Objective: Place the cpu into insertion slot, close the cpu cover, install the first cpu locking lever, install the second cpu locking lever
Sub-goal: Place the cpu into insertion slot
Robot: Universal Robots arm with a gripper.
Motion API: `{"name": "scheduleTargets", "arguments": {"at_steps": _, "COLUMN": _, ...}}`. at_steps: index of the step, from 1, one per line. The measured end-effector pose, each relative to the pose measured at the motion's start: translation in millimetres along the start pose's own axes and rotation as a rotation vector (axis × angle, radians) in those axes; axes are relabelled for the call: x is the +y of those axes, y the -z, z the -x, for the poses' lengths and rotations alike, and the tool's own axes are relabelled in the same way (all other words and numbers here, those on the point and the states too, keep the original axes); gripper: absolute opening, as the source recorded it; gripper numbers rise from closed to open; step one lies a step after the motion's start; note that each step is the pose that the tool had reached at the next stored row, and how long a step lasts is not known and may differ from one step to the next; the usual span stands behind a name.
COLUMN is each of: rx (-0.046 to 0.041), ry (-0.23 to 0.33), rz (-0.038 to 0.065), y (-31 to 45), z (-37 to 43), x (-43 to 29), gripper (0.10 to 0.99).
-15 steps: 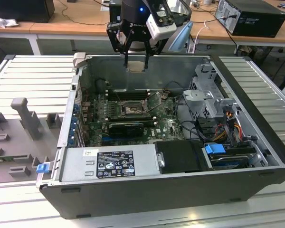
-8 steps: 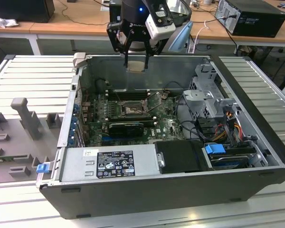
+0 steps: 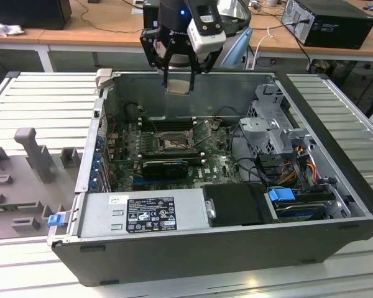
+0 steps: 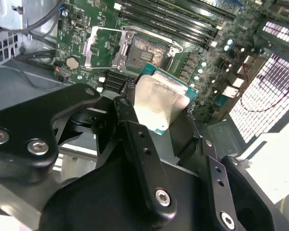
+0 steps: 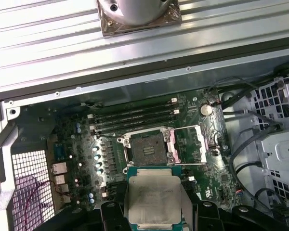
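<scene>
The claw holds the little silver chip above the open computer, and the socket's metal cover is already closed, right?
Not quite: the first wrist view shows the cpu cover swung open beside the insertion slot, whose dark centre is bare. The gripper does hold the cpu above the open computer.

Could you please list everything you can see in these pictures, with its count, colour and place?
computer case: one, dark grey, open, on the table
circuit board: one, green, on the case floor
insertion slot: one, dark centre with silvery rim, on the circuit board, empty
cpu cover: one, silvery, swung open beside the insertion slot
memory slots: several, black, alongside the insertion slot
power supply: one, silver, inside the case
cpu: one, silvery-beige, held above the case
gripper: one, black, shut on the cpu
</scene>
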State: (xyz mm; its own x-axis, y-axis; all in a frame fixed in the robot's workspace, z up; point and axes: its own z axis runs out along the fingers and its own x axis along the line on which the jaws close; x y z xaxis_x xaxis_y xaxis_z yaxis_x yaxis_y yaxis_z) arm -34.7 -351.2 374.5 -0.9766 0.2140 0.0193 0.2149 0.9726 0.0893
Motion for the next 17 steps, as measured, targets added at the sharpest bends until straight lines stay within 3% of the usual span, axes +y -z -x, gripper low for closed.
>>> {"name": "scheduleTargets", "arguments": {"at_steps": 6, "rx": -0.0066, "ry": -0.074, "rz": 0.002, "y": -0.9, "z": 0.0, "x": -0.1, "gripper": 0.529}}
{"name": "scheduleTargets", "arguments": {"at_steps": 17, "rx": -0.0090, "ry": -0.086, "rz": -0.003, "y": -7.4, "z": 0.2, "x": -0.8, "gripper": 0.529}}
